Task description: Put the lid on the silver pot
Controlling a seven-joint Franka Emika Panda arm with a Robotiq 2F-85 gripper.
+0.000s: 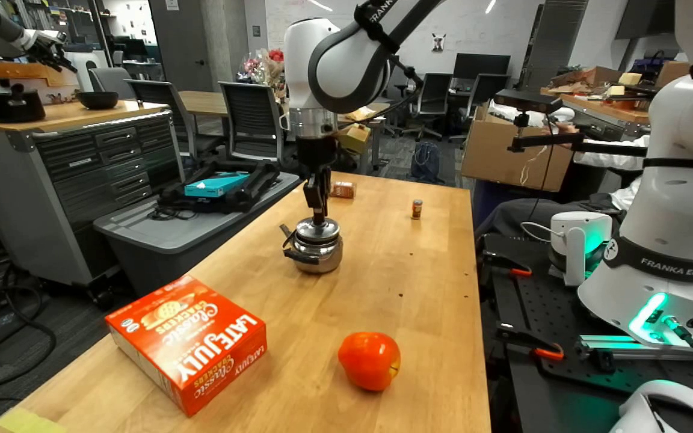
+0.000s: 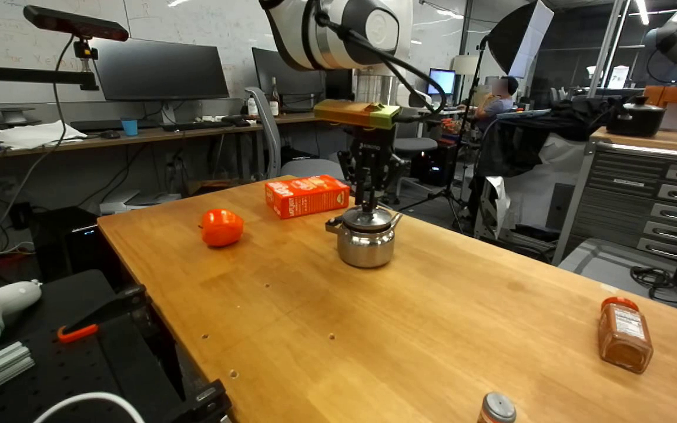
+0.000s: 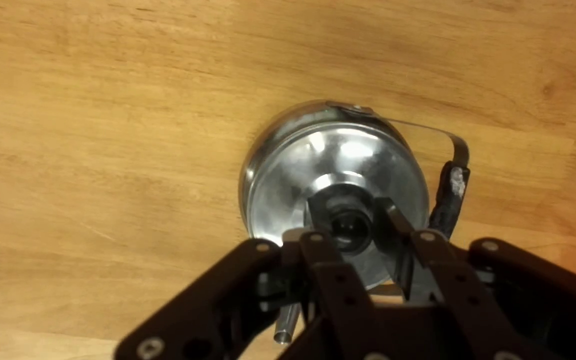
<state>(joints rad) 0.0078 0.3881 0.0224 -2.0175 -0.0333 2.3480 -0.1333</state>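
Yellow patch (image 1: 30, 421) flat on the tabletop (image 1: 437, 337) at the left edge, near end (edges as in an exterior view). Orange cracker box (image 1: 187, 343) next, lying flat along the left edge. Then the silver pot (image 1: 328, 258), upright, further up and close to the left edge, spout (image 1: 285, 230) toward that edge, black-gripped handle (image 1: 301, 257) on the side facing the box. Lid (image 3: 335, 157) is at the top of the pot, over the opening, roughly level in both exterior views; can't tell if fully seated. Gripper (image 1: 319, 221) directly above, pointing down, fingers drawn in to about the width of the lid's knob (image 3: 350, 230), one each side and right up against it in the wrist view, so it has the lid by the knob. Spice bottle (image 1: 344, 190) on its side by the far edge, toward the far-left corner. Red-orange fruit (image 1: 369, 361) at the near end, closer to the right edge than the left. Small jar (image 1: 417, 209) upright near the far-right corner
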